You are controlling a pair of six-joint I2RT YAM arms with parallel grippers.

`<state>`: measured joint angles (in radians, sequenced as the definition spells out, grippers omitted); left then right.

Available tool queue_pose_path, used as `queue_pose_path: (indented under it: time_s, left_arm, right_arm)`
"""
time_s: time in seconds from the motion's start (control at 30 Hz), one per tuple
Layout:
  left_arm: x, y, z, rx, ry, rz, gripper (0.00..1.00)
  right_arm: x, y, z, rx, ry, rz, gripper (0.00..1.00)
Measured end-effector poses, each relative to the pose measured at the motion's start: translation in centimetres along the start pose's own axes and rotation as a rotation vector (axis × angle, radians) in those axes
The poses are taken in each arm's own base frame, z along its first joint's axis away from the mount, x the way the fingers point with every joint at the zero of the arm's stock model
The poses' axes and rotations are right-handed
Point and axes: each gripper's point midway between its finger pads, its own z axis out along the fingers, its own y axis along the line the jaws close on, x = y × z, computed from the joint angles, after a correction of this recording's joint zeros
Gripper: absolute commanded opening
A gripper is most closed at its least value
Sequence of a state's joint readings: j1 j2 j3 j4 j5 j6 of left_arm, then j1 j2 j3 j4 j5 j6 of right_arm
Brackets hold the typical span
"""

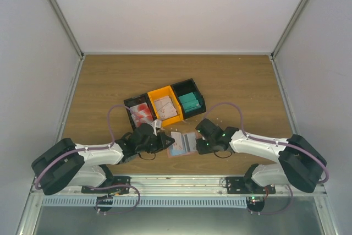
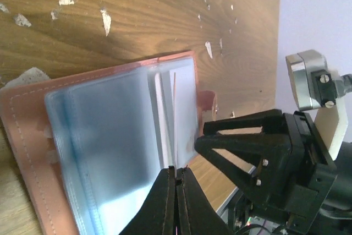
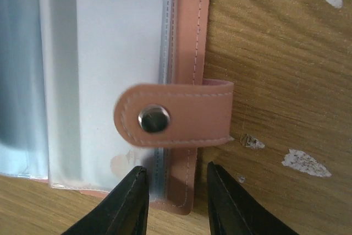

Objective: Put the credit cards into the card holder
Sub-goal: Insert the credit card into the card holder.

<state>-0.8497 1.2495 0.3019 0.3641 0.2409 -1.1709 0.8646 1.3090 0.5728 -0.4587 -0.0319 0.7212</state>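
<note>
The left claw (image 2: 176, 191) pinched a thin pale card (image 2: 174, 119) edge-on, its length running straight ahead over the open reddish-brown card holder (image 2: 27, 136). The right claw (image 3: 177, 205), jaws narrowly apart, straddled the holder's nearest edge.

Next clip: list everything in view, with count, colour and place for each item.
table: one, brown wood, under everything
bins: three in a row, black, orange, black, mid-table
red-and-white cards: count unclear, in the left black bin
pale cards: count unclear, in the orange bin
teal cards: count unclear, in the right black bin
card holder: one, reddish-brown with light blue pockets, open in front of the bins
held card: one, seen edge-on, colour unclear, over the holder's pockets
paper scraps: several, white, scattered on the table
left gripper: black fingers shut on the held card
right gripper: black fingers open, straddling the holder's snap-side edge
</note>
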Motion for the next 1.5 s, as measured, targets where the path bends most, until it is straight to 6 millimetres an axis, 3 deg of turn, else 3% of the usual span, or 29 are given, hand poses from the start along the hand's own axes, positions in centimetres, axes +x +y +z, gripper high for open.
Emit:
queue_pose_path:
  time_s: [0.2,0.53,0.8,1.0,1.23,1.5]
  left_arm:
    - [-0.3,0.0,0.7,0.017,-0.024,-0.014,0.00]
    - [0.0,0.8,1.9,0.035,-0.024,-0.027,0.00]
    - [0.0,0.6,2.3,0.059,-0.027,-0.043,0.00]
    - [0.7,2.3,1.7,0.028,-0.032,-0.084,0.00]
    - [-0.1,1.5,0.0,0.048,-0.092,-0.090,0.00]
    - [0.2,2.8,-0.1,0.005,-0.091,-0.101,0.00]
  right_arm:
    - [0.3,-0.2,-0.1,0.002,0.010,0.022,0.36]
    - [0.6,0.4,0.1,-0.031,0.025,0.045,0.24]
    - [0.4,1.1,0.4,-0.060,0.031,0.048,0.22]
    - [0.2,1.4,0.5,-0.074,0.031,0.047,0.20]
    - [0.1,1.6,0.7,-0.078,0.034,0.047,0.21]
    - [-0.1,2.0,0.8,-0.090,0.034,0.046,0.21]
